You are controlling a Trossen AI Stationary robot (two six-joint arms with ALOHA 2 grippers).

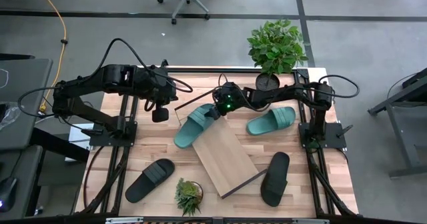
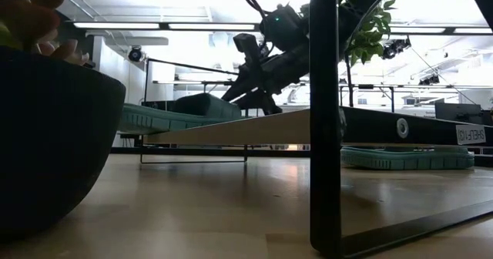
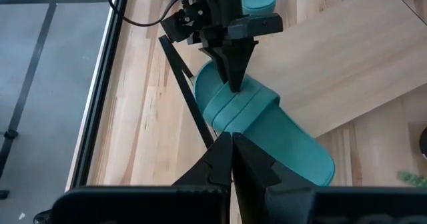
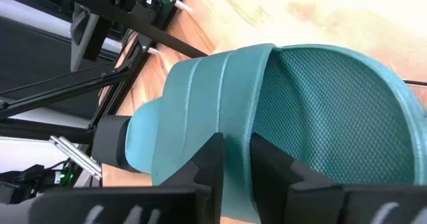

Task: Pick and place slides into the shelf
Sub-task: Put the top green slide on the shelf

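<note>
One teal slide point(image 1: 195, 125) lies across the raised far-left end of the slanted light-wood shelf point(image 1: 225, 159). My right gripper point(image 1: 217, 111) stands over it, part open around its ribbed strap. The other teal slide point(image 1: 271, 121) lies flat on the table to the shelf's right. One black slide point(image 1: 150, 179) lies near the table's left front, and the other black slide point(image 1: 275, 178) lies at the right front. My left gripper point(image 1: 160, 113) hovers shut to the left of the teal slide on the shelf and touches nothing. My right gripper straddles the teal slide's strap at its edge point(image 4: 237, 136), with one finger point(image 4: 212, 159) on the strap's outer face and the other finger point(image 4: 268, 163) on the footbed side. The fingers point(image 3: 235, 77) come from above, at a slant. The slide point(image 2: 177, 111) sits about level over the shelf's high end.
A potted plant point(image 1: 275, 49) stands at the table's far edge. A small plant point(image 1: 189, 195) sits at the near edge, and its dark pot point(image 2: 54, 136) fills the low view's left. The shelf's black wire frame point(image 2: 324, 120) stands close in the low view. Bare tabletop point(image 1: 157, 144) lies left of the shelf.
</note>
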